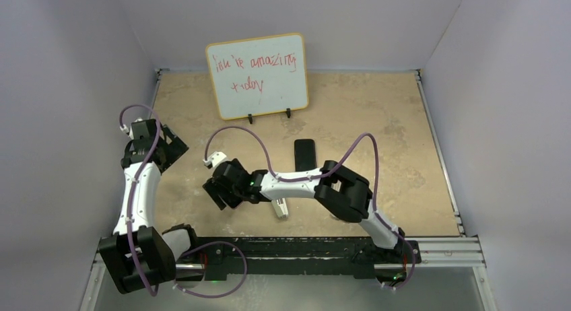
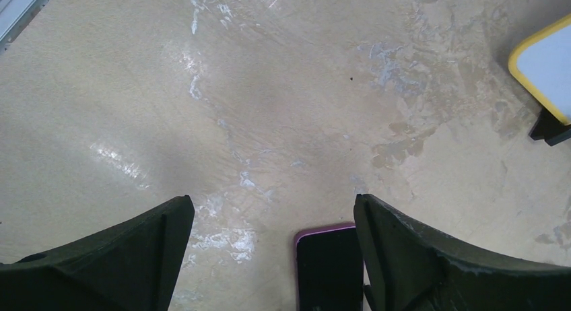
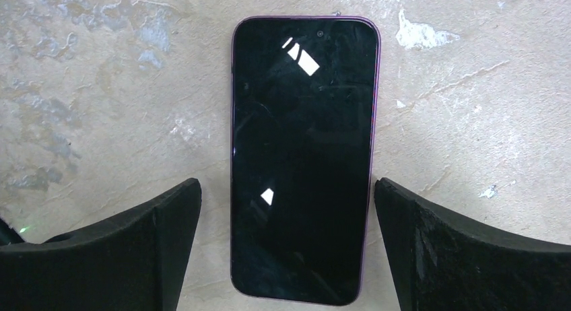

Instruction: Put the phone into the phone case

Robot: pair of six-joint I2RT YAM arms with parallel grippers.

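Observation:
The phone, a black slab with a thin purple rim, lies flat and screen up on the table. In the right wrist view its near end sits between the spread fingers of my right gripper, which touch nothing. The left wrist view shows a corner of a purple-rimmed phone beside the right finger of my open, empty left gripper. In the top view my left gripper is at the left and my right gripper left of centre. The phone case is in view.
A black phone-shaped slab lies behind my right forearm; it is the phone case. A small whitish object pokes out under that arm. A yellow-framed whiteboard stands at the back, its corner also in the left wrist view.

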